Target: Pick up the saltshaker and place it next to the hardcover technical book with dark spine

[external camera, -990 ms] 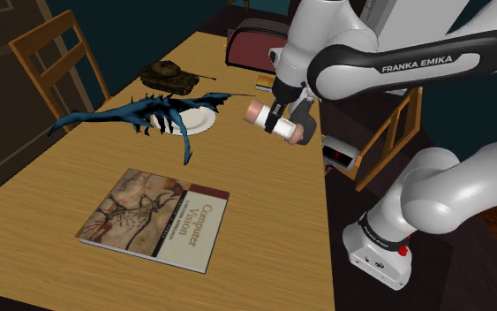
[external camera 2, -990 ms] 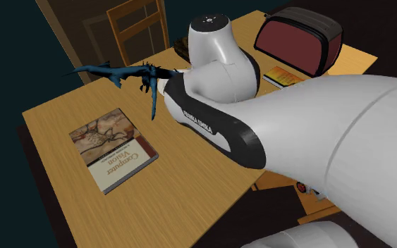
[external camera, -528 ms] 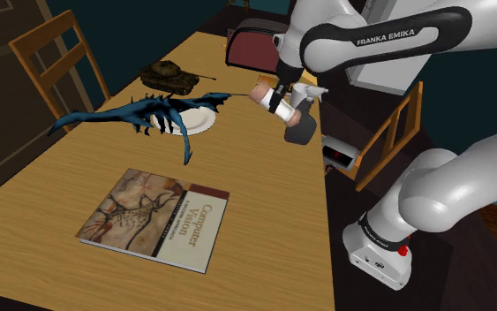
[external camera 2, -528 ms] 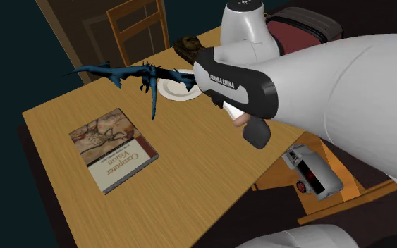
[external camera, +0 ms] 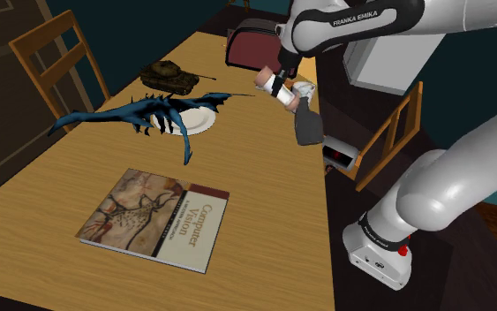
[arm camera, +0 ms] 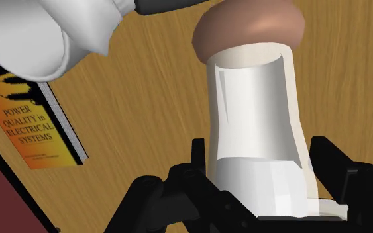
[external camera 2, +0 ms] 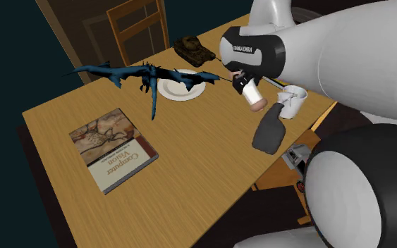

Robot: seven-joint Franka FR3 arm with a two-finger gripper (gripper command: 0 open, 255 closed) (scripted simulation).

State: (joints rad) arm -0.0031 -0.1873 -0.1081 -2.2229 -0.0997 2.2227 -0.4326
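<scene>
My gripper [external camera: 281,91] is shut on the saltshaker [external camera: 269,83], a white cylinder with a pinkish-brown cap. It holds the shaker tilted above the far right part of the wooden table [external camera: 264,203]. In the wrist view the black fingers [arm camera: 337,165] clasp the saltshaker [arm camera: 258,119] by its white body, cap pointing away. Below, beside the shaker, lies an orange book [arm camera: 26,126] titled "Power Quality in Electrical Systems" with a grey edge. A larger "Computer Vision" book [external camera: 158,216] with a dark red band lies flat near the table's front. The second exterior view has the saltshaker [external camera 2: 252,93] in the gripper [external camera 2: 245,84].
A white and dark grey object [external camera: 307,124] stands right beside the held shaker at the table's edge. A blue dragon figure [external camera: 140,115] spreads over a white plate [external camera: 198,121], with a toy tank [external camera: 169,75] behind. A dark red box [external camera: 251,44] sits at the far end. Chairs [external camera: 48,53] flank the table.
The gripper has carried the saltshaker farther up the table, away from the "Computer Vision" book and closer to the white and grey object. The arm's upper links swung upward.
</scene>
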